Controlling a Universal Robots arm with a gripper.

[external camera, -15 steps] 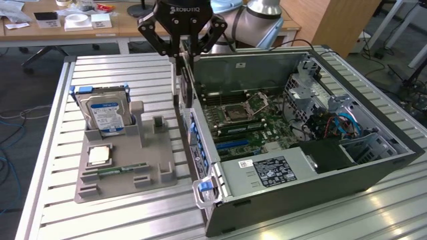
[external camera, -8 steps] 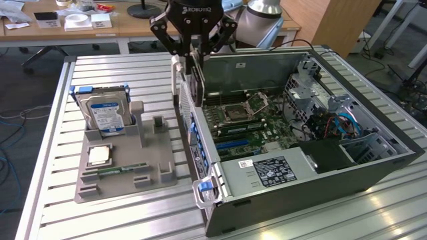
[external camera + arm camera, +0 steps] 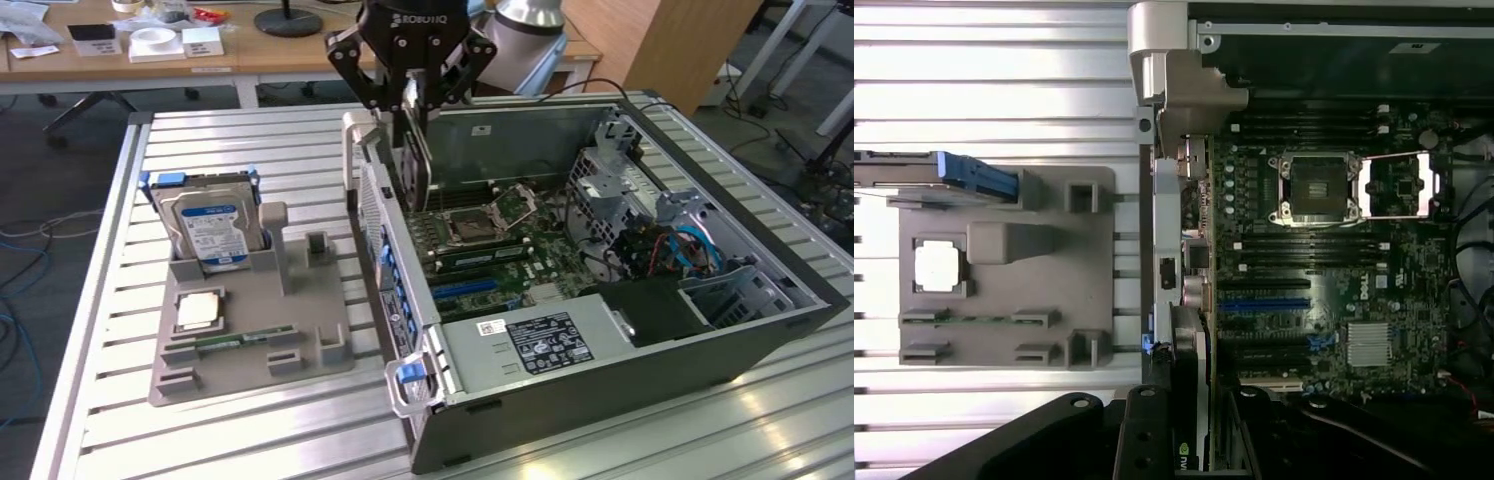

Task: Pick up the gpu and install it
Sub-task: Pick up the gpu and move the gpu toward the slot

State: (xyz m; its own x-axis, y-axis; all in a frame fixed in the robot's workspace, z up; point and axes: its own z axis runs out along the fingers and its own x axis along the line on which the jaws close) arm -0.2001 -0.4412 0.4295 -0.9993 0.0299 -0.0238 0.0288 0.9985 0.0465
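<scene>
Gpu (image 3: 416, 150) clamped edge-on between fingers (image 3: 354, 80), hanging just below them above computer case (image 3: 747, 330); pickup done; seating inside left.

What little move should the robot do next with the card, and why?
Probably ease it sideways, away from the wall and further over the motherboard. The gripper holds the gpu upright above the motherboard, near the wall of the case, not yet seated.
</scene>
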